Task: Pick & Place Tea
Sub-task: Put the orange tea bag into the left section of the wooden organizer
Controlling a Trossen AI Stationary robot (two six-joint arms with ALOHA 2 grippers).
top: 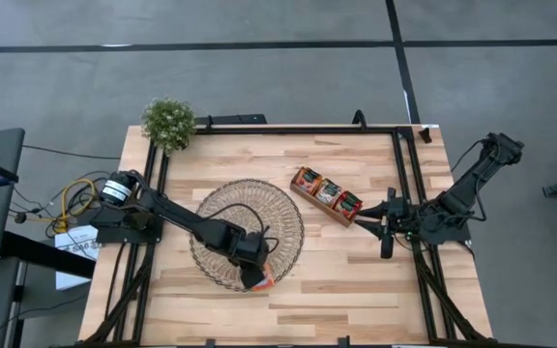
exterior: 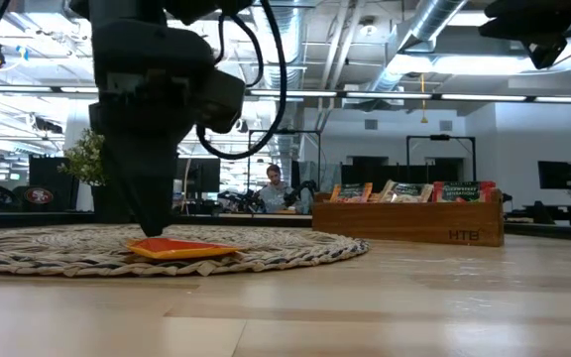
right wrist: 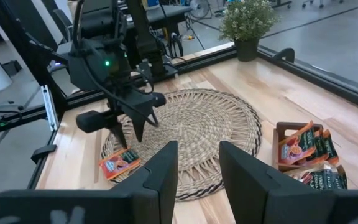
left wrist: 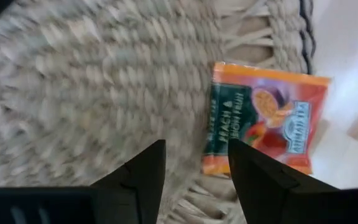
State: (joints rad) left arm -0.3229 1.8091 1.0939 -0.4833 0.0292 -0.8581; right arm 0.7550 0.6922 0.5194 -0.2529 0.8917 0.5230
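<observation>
A red-orange tea sachet (left wrist: 266, 118) lies flat on the near rim of the round wicker mat (top: 245, 227), one end toward the bare wood. My left gripper (left wrist: 194, 171) points steeply down over the mat, open, its fingertips low beside the sachet (exterior: 181, 248), on the side toward the mat's middle. Nothing lies between the fingers. More sachets stand upright in the wooden tray (top: 319, 207). My right gripper (right wrist: 197, 171) waits only partly open and raised at the table's right side. My left gripper stands with its fingertips (exterior: 153, 232) right at the sachet's end (exterior: 147, 246) that faces the mat's middle. Whether a finger touches the sachet I cannot tell. The sachet lies flat on the mat's weave.
The tray (exterior: 414, 223) sits diagonally right of the mat. A potted plant (top: 169, 124) stands at the far left corner. A black frame runs along the table's left, far and right sides. Bare wood lies near the front edge. A person sits in the room behind.
</observation>
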